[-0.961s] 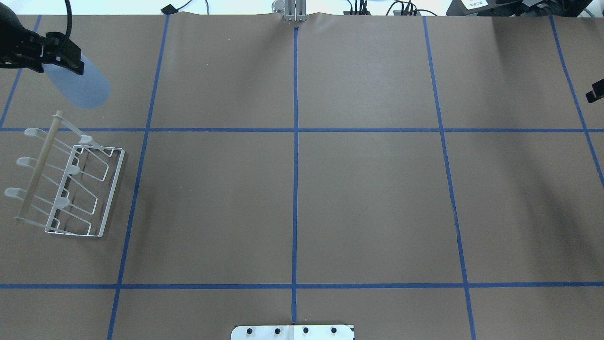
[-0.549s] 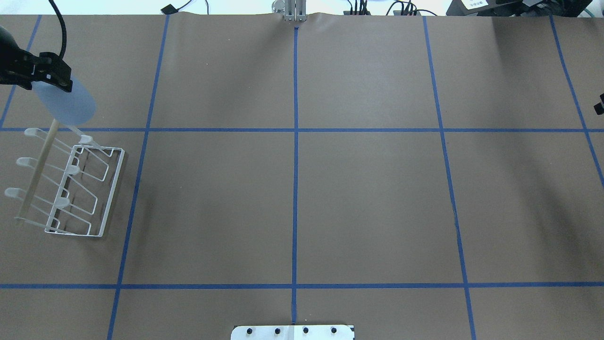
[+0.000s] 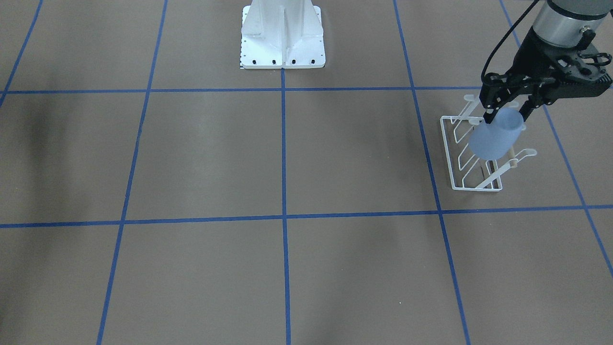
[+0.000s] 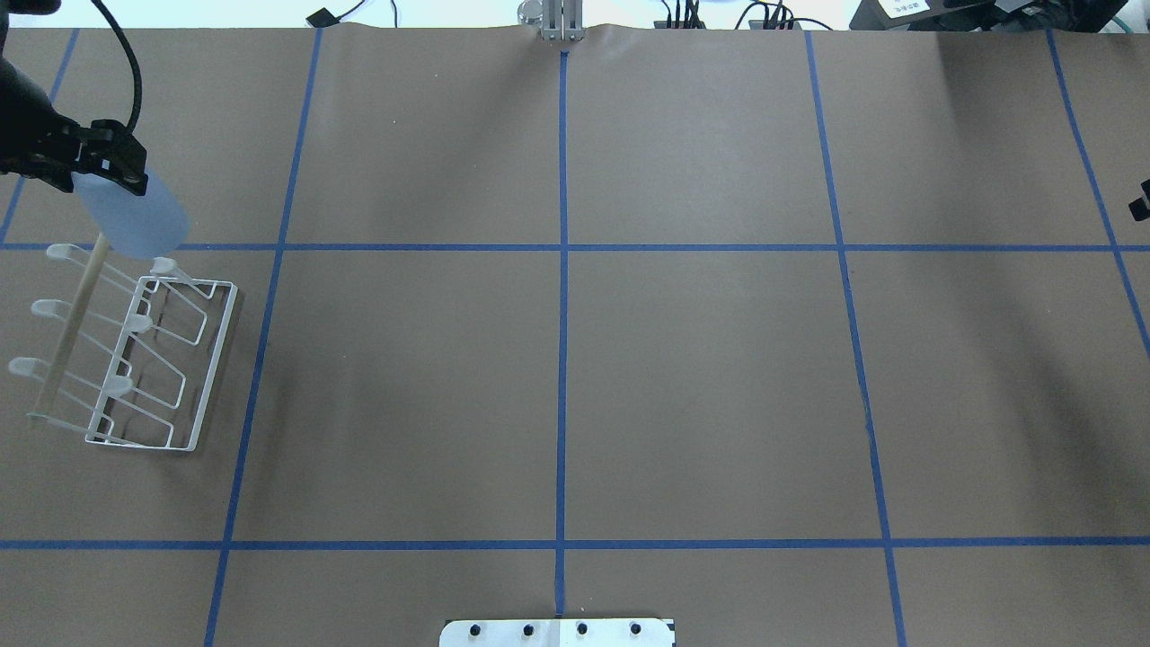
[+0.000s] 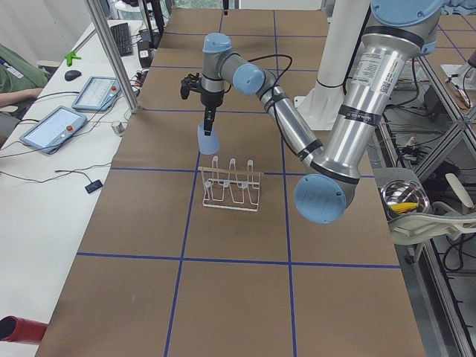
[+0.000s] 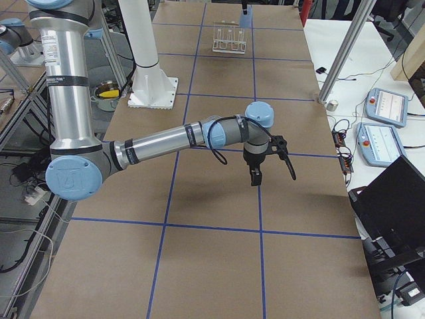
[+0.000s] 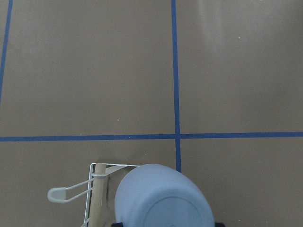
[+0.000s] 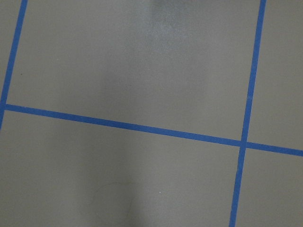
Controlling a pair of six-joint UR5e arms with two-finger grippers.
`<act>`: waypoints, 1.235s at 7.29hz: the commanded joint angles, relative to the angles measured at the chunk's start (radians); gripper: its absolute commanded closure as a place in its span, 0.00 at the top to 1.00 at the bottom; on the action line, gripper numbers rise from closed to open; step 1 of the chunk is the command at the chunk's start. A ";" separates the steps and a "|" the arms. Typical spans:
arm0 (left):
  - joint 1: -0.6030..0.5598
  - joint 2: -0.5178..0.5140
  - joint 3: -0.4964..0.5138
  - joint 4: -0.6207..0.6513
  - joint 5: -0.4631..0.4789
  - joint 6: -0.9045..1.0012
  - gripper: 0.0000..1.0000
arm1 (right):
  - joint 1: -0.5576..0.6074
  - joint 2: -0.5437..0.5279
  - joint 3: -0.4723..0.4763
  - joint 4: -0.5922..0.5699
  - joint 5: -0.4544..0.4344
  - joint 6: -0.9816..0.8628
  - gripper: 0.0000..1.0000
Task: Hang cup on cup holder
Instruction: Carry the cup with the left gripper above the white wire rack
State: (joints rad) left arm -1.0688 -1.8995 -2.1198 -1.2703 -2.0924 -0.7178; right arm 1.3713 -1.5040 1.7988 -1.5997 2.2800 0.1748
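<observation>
My left gripper [image 4: 101, 171] is shut on the base end of the pale blue cup [image 4: 135, 218] and holds it tilted in the air, mouth pointing down and away from the fingers. The cup [image 3: 493, 139] hangs over the far end of the white wire cup holder [image 4: 193, 359], above the tip of its wooden top bar [image 4: 70, 328]. I cannot tell whether cup and rack [image 3: 471, 184] touch. The left wrist view shows the cup [image 7: 163, 198] close up beside one peg [image 7: 64, 194]. My right gripper [image 6: 255, 176] hovers over bare table far from the rack; it is wide open.
The white robot pedestal [image 3: 282, 38] stands at the middle of the near table edge. Blue tape lines [image 4: 561, 359] grid the brown table. Beyond the far edge are a metal post [image 5: 111, 52] and operator tablets [image 5: 52, 126].
My left gripper has carried the cup down and toward the rack, so it now overlaps the end of the wooden bar. The right gripper has barely moved at the edge of the overhead view.
</observation>
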 commanded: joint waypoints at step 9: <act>0.033 0.034 0.136 -0.116 -0.032 0.029 0.00 | 0.000 -0.001 0.008 0.000 0.004 0.000 1.00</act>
State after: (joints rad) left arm -1.0360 -1.8679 -1.9987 -1.3806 -2.1242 -0.7000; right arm 1.3714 -1.5042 1.8025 -1.5999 2.2840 0.1749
